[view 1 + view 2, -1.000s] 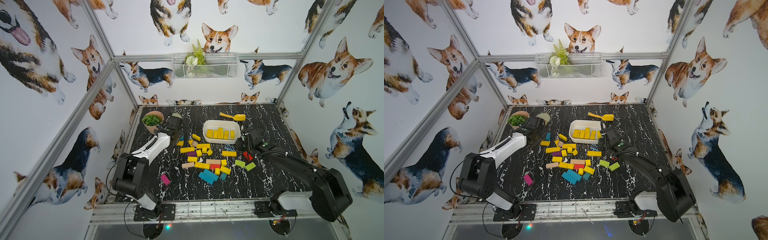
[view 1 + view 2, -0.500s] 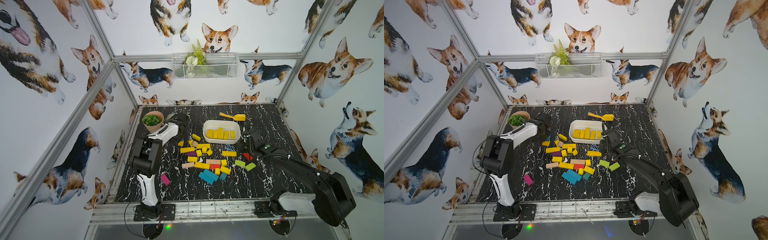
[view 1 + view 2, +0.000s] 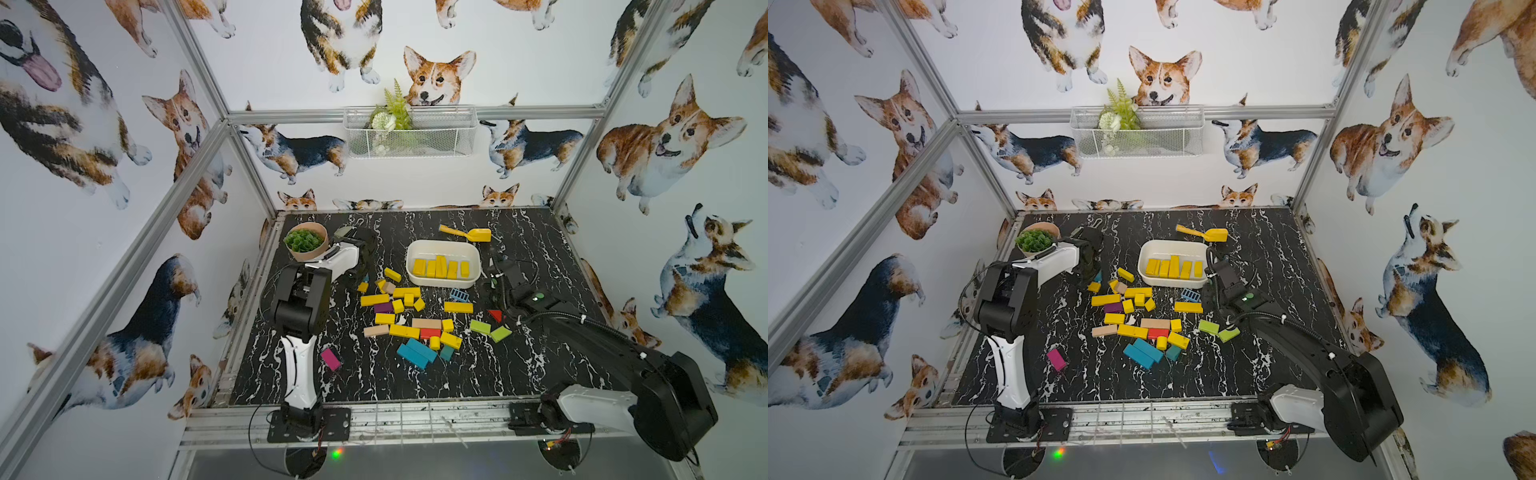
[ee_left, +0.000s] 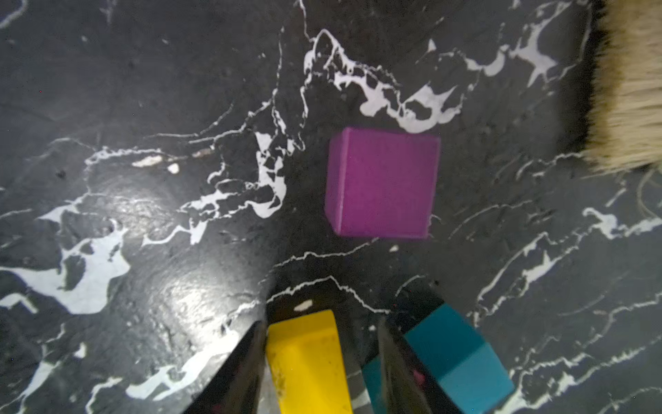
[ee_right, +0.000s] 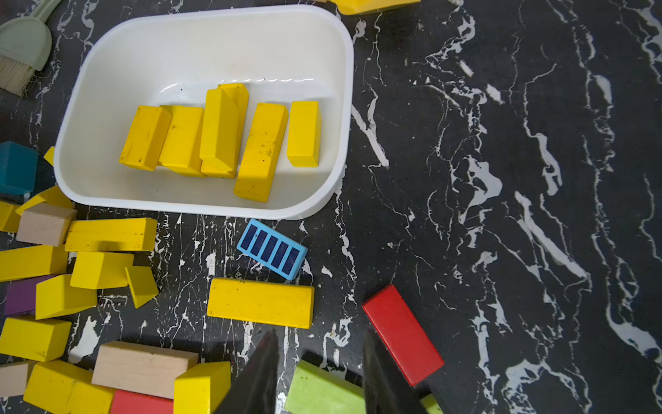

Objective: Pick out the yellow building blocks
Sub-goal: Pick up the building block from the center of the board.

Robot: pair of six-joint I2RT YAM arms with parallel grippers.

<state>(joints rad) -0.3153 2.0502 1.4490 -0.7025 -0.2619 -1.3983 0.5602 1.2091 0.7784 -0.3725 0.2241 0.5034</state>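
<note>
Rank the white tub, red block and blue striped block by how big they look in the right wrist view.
Largest to smallest:
1. white tub
2. red block
3. blue striped block

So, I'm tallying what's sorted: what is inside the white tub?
The white tub holds only yellow blocks, five bars plainly visible side by side. The middle one rides on top of another that is mostly covered, so the exact count is unsure.
</note>
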